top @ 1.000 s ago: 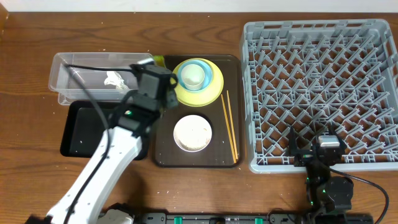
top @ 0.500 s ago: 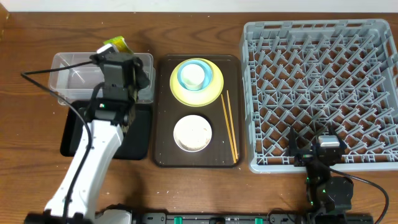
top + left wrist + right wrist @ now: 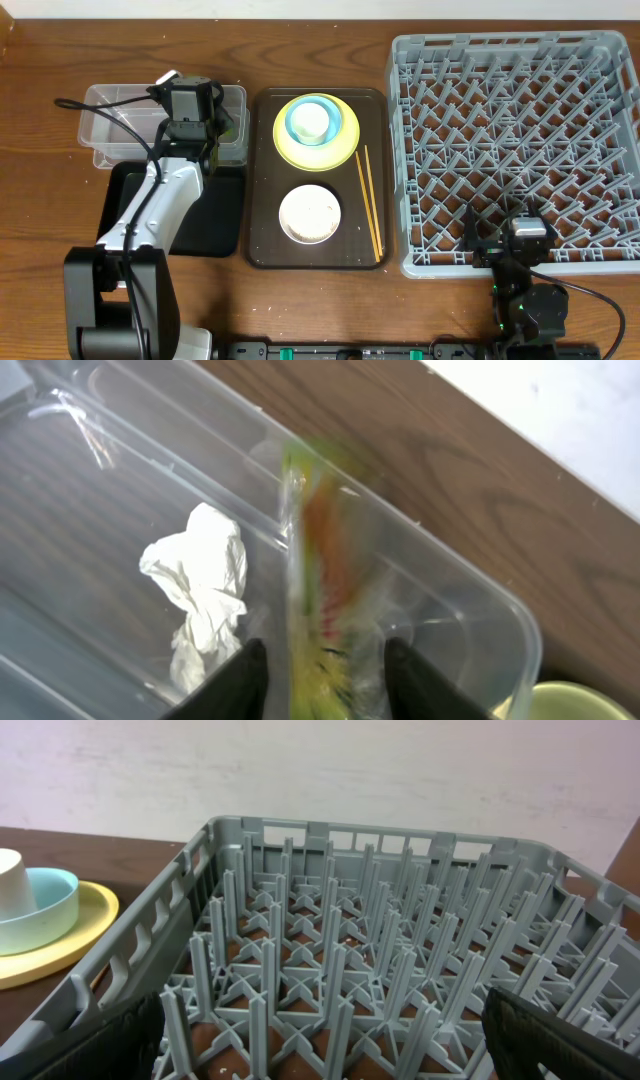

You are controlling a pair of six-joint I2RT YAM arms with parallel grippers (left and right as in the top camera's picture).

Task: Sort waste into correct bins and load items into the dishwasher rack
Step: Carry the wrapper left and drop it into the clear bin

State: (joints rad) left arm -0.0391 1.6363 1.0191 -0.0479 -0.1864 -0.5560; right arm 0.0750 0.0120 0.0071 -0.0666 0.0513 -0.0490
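My left gripper (image 3: pixel 212 128) hangs over the right end of the clear tub (image 3: pixel 110 110), its jaws apart. In the left wrist view the yellow-green-orange wrapper (image 3: pixel 318 560) is a blur between the fingers of the left gripper (image 3: pixel 325 665), with a gap on each side. The crumpled white napkin (image 3: pixel 200 585) lies on the tub floor. The yellow plate (image 3: pixel 345 148) carries the light blue bowl (image 3: pixel 335 115) and the white cup (image 3: pixel 310 121). The white bowl (image 3: pixel 309 213) and chopsticks (image 3: pixel 370 200) lie on the brown tray (image 3: pixel 265 180). My right gripper (image 3: pixel 500 242) stands open at the rack's (image 3: pixel 520 140) near edge.
The black tray (image 3: pixel 215 215) lies in front of the clear tub, partly under my left arm. In the right wrist view the right gripper (image 3: pixel 330 1055) looks over the rack's pegs (image 3: pixel 340 970), and the plate (image 3: pixel 60 935) shows at far left.
My left arm swung from the brown tray to the clear tub with the wrapper. Its jaws, shut on the wrapper before, now stand apart. The right arm has not moved.
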